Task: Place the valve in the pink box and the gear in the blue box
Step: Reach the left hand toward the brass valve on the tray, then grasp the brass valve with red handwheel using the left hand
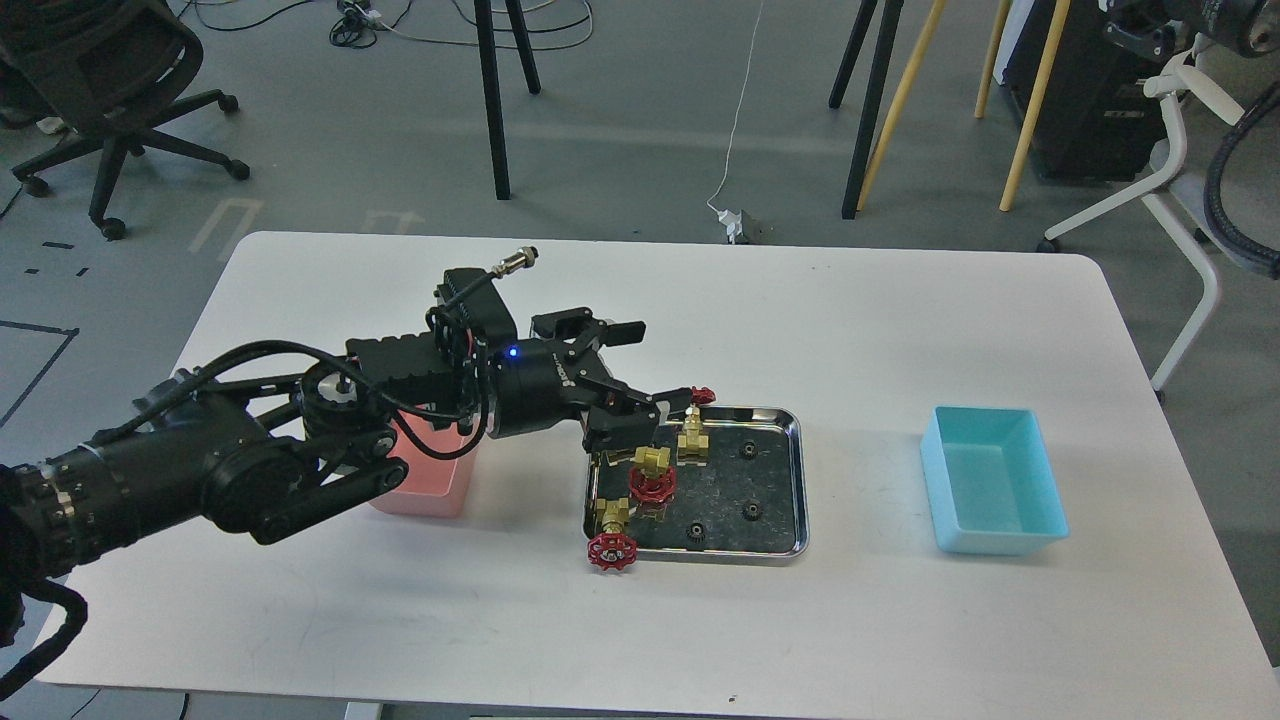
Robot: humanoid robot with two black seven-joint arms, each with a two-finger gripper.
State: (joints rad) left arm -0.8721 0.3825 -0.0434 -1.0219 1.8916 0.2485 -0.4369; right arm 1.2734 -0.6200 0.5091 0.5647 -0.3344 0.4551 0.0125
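My left gripper (pixel 660 365) is open and hangs over the back-left corner of the steel tray (pixel 801 480). It hides the valve in that corner. Three other valves show: one at the back (pixel 691 436), one in the middle (pixel 652 474), one at the front-left corner (pixel 611 538) with its red wheel over the rim. Three black gears (pixel 747 450) (pixel 752 512) (pixel 697 531) lie in the tray's right half. The pink box (pixel 425 490) is left of the tray, mostly hidden by my left arm. The blue box (pixel 995 490) stands empty at the right. My right gripper is out of view.
The white table (pixel 850 330) carries only the tray and the two boxes. My left forearm (pixel 250 470) lies low across the table's left part. A part of my right arm (pixel 1240 20) shows at the top right edge. Chairs and stand legs are on the floor behind.
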